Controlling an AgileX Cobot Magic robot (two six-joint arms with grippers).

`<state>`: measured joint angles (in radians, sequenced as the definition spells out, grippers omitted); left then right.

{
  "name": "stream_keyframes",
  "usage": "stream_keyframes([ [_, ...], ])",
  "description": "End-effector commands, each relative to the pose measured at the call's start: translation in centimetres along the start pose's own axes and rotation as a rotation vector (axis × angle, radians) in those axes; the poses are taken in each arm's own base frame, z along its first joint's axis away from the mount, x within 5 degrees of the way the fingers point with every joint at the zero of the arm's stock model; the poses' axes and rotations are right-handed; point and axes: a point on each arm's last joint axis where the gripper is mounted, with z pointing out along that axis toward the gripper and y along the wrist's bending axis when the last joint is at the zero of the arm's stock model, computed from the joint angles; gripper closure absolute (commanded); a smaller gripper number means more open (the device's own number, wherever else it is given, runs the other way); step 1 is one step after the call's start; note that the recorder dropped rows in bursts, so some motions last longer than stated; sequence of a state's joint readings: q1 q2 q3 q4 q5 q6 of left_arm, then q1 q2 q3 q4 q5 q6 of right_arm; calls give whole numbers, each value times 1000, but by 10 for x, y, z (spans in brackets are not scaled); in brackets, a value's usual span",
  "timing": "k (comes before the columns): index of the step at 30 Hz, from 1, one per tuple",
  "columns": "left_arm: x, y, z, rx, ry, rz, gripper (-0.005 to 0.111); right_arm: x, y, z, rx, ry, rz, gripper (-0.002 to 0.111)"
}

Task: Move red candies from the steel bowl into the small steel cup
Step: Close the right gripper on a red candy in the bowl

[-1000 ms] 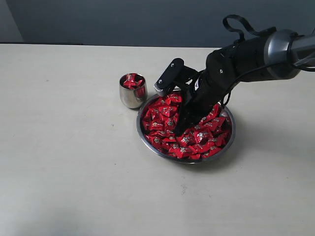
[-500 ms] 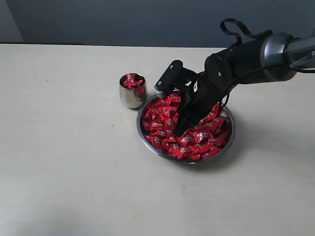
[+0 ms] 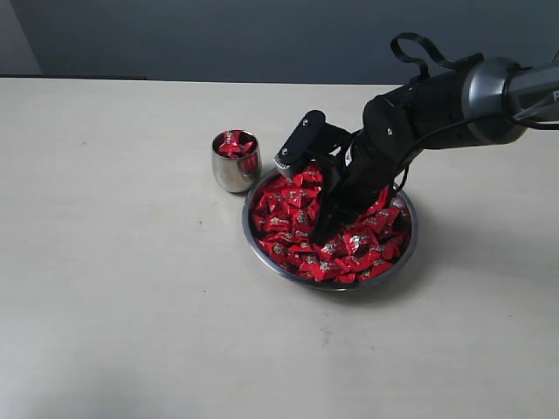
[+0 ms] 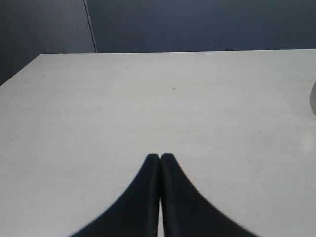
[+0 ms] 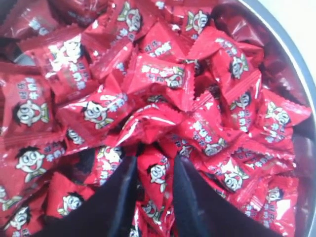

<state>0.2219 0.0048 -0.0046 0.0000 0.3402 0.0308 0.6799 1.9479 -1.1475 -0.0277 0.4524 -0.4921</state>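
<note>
**Right gripper over the bowl; cup at the bowl's ten o'clock.**
Left gripper (image 4: 160,157): jaws clenched tip to tip on nothing, above bare table (image 4: 148,98). Cup (image 3: 235,166): upright on the table, just beside the bowl's rim without clearly touching it, with a few red candies (image 3: 234,144) showing at its mouth. Bowl (image 3: 272,267): heaped with candies (image 3: 358,249) almost to the rim. Right gripper (image 3: 319,236): its arm reaches in from two o'clock and its fingertips are just above the heap near the bowl's centre. In the right wrist view its jaws are part open and hold nothing yet; the candy seen between them lies among the others.
</note>
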Motion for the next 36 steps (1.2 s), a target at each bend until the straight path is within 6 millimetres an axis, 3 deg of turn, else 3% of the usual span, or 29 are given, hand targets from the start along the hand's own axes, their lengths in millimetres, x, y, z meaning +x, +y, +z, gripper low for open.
stream_keyframes([
  [1, 0, 0, 0, 6, -11, -6, 106, 2, -1, 0, -4, 21, -10, 83],
  [31, 0, 0, 0, 6, -11, -6, 106, 3, 0, 0, -10, 36, -14, 83],
  [36, 0, 0, 0, 6, -11, -6, 106, 5, 1, 8, -18, 49, -14, 83],
])
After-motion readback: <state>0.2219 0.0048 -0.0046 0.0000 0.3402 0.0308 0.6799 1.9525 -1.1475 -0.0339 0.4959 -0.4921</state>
